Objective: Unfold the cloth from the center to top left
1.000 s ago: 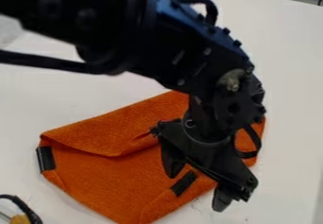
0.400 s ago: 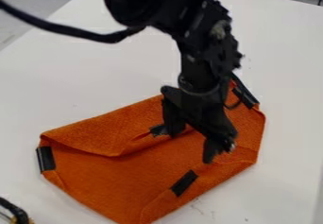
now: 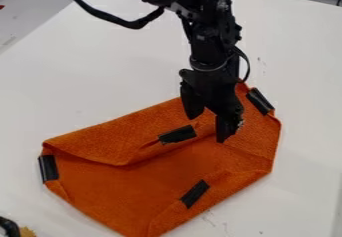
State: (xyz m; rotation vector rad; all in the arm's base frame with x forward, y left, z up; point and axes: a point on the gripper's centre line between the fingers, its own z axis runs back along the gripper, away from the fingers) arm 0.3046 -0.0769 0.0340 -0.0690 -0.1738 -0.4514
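Note:
The black gripper point(image 3: 206, 129) hangs over the upper right part of the orange cloth point(image 3: 100, 191), its two fingers spread apart with nothing between them. Along its upper side the cloth is folded over, and this flap's corner, marked by a black patch point(image 3: 178, 134), lies near the middle, just left of and below the fingertips. Other black patches mark the left corner point(image 3: 48, 168), the lower right edge point(image 3: 194, 193) and the upper right corner point(image 3: 259, 101).
The cloth lies on a white table point(image 3: 87, 86). At the bottom left corner of the view is a black and yellow object point(image 3: 9, 228). Dark items stand beyond the table's far edge at the top right.
The gripper has moved up the view and slightly left, away from the cloth's lower right edge, uncovering the central and upper right patches. The cloth lies as before.

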